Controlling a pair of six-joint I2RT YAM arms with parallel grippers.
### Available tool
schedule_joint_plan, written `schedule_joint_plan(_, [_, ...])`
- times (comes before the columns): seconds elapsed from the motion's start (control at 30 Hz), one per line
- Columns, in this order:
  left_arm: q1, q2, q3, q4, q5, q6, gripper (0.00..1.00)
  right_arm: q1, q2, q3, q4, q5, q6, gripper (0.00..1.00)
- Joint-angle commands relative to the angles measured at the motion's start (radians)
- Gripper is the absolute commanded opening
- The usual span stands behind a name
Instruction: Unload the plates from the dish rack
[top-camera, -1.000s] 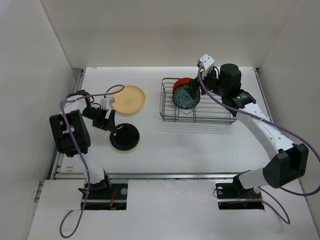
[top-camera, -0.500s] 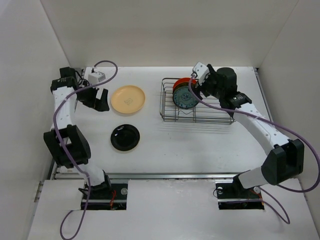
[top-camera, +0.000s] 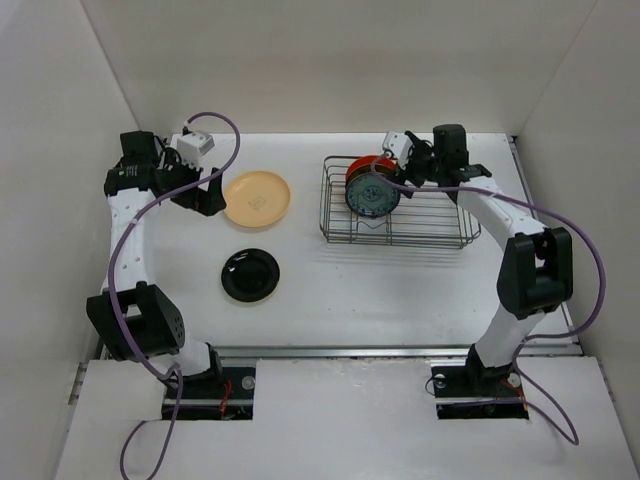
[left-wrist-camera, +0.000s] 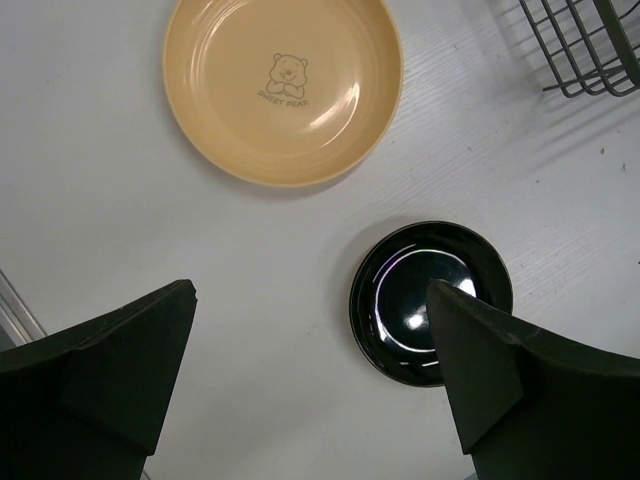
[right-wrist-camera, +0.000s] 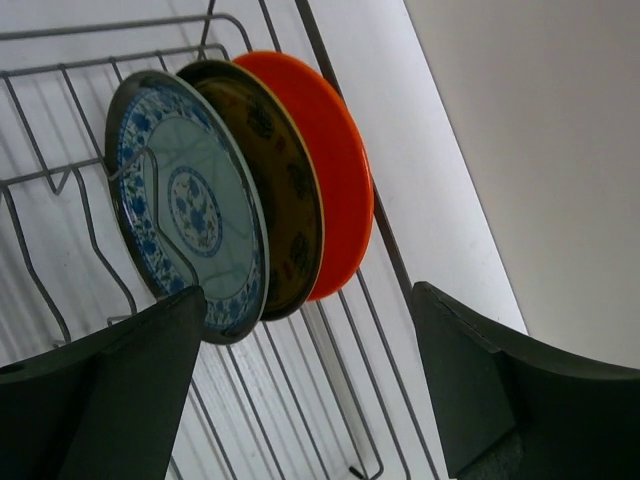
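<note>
The right gripper (right-wrist-camera: 300, 410), fingers spread wide with nothing between them, hovers just short of three plates standing on edge in the rack (right-wrist-camera: 335, 340). The blue plate (right-wrist-camera: 190, 215) is ahead by the left finger, the brown plate (right-wrist-camera: 290, 200) is pressed behind it, and the orange plate (right-wrist-camera: 335, 160) is beyond. Their rims face the fingers, so the next grasp likely means straddling one rim, and the blue is the most exposed. The left gripper (left-wrist-camera: 310, 400), equally wide and empty, hangs well apart from the rack. Below it the peach plate (left-wrist-camera: 283, 90) and the black plate (left-wrist-camera: 432, 300) lie flat on the table (left-wrist-camera: 100, 200). The right arm is plainly nearer.
</note>
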Motion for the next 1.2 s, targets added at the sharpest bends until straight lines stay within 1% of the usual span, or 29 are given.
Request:
schedule_joint_plan(0.0, [-0.005, -0.028, 0.01, 0.031, 0.031, -0.027, 1.0, -0.017, 0.021, 0.122, -0.076, -0.203, -0.042, 0.89])
schedule_joint_plan(0.13, [-0.005, -0.028, 0.01, 0.031, 0.04, -0.037, 1.0, -0.017, 0.058, 0.17, -0.15, -0.254, -0.042, 0.89])
schedule_joint_plan(0.17, [-0.005, -0.017, 0.01, 0.031, 0.04, -0.037, 1.0, -0.017, 0.067, 0.182, -0.17, -0.264, -0.042, 0.88])
schedule_joint_plan(0.23, [-0.005, -0.017, 0.01, 0.031, 0.04, -0.037, 1.0, -0.017, 0.067, 0.191, -0.179, -0.265, -0.042, 0.88])
schedule_joint_plan(0.3, [-0.005, -0.017, 0.019, 0.031, 0.04, -0.037, 1.0, -0.017, 0.067, 0.191, -0.191, -0.265, -0.042, 0.84])
schedule_joint_plan(0.33, [-0.005, -0.008, 0.019, 0.031, 0.04, -0.037, 1.0, -0.017, 0.067, 0.182, -0.191, -0.265, -0.042, 0.84])
schedule_joint_plan(0.5, [-0.005, 0.003, 0.037, 0.031, 0.06, -0.037, 1.0, -0.017, 0.079, 0.182, -0.211, -0.263, -0.042, 0.76])
schedule_joint_plan(0.6, [-0.005, 0.012, 0.038, 0.031, 0.06, -0.037, 1.0, -0.017, 0.09, 0.182, -0.211, -0.239, -0.042, 0.74])
schedule_joint_plan(0.67, [-0.005, 0.012, 0.038, 0.031, 0.06, -0.046, 1.0, -0.017, 0.11, 0.191, -0.211, -0.229, -0.031, 0.68])
schedule_joint_plan(0.93, [-0.005, 0.031, 0.047, 0.031, 0.06, -0.046, 1.0, -0.017, 0.159, 0.222, -0.211, -0.202, -0.013, 0.57])
schedule_joint_plan(0.97, [-0.005, 0.031, 0.047, 0.031, 0.06, -0.046, 1.0, -0.017, 0.159, 0.231, -0.211, -0.202, -0.013, 0.57])
schedule_joint_plan(1.0, [-0.005, 0.031, 0.047, 0.031, 0.06, -0.046, 1.0, -0.017, 0.168, 0.231, -0.211, -0.202, -0.013, 0.54])
schedule_joint_plan(1.03, [-0.005, 0.031, 0.056, 0.022, 0.06, -0.046, 1.0, -0.017, 0.177, 0.242, -0.211, -0.202, -0.004, 0.54])
schedule_joint_plan(1.17, [-0.005, 0.04, 0.067, 0.022, 0.06, -0.055, 1.0, -0.017, 0.188, 0.251, -0.202, -0.192, 0.006, 0.47])
